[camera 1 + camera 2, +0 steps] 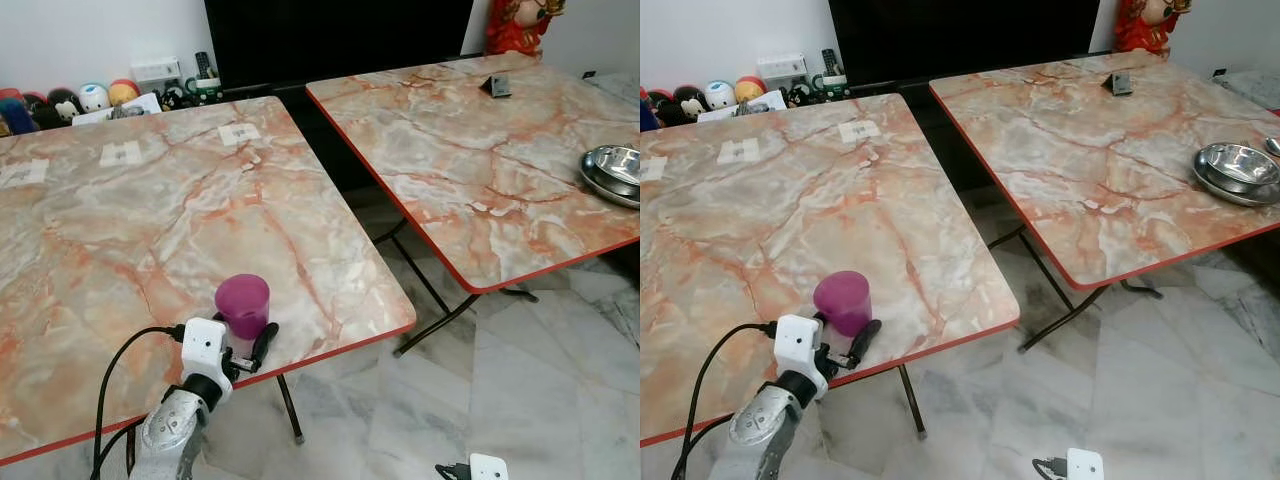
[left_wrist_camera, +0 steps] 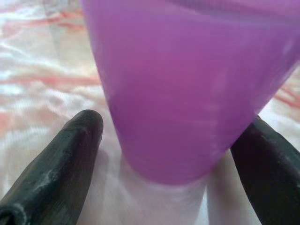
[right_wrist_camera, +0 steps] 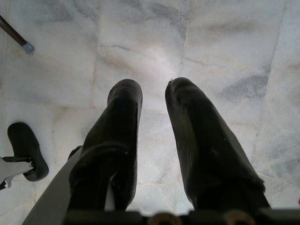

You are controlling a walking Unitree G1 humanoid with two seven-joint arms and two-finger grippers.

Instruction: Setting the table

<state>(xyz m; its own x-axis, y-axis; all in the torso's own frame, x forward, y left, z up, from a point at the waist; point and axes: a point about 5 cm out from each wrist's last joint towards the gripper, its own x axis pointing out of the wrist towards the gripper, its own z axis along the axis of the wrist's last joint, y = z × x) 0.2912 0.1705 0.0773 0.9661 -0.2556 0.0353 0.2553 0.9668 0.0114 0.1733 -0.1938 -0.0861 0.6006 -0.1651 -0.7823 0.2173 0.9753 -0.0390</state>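
A purple plastic cup [image 1: 242, 305] stands upright on the near marble-patterned table [image 1: 150, 230], close to its red front edge. My left gripper [image 1: 243, 350] is at the cup's base, open, with one black finger on each side. In the left wrist view the cup [image 2: 187, 84] looms large between the fingers [image 2: 61, 164], and a thin gap shows beside one of them. My right gripper [image 3: 153, 86] hangs idle over the tiled floor, its fingers slightly apart and holding nothing.
A second marble table [image 1: 480, 150] stands to the right across a gap, carrying stacked steel bowls [image 1: 612, 172] at its right edge and a small dark object [image 1: 497, 86]. Toys [image 1: 60, 100] line the back wall. Grey tiled floor [image 1: 520, 400] lies front right.
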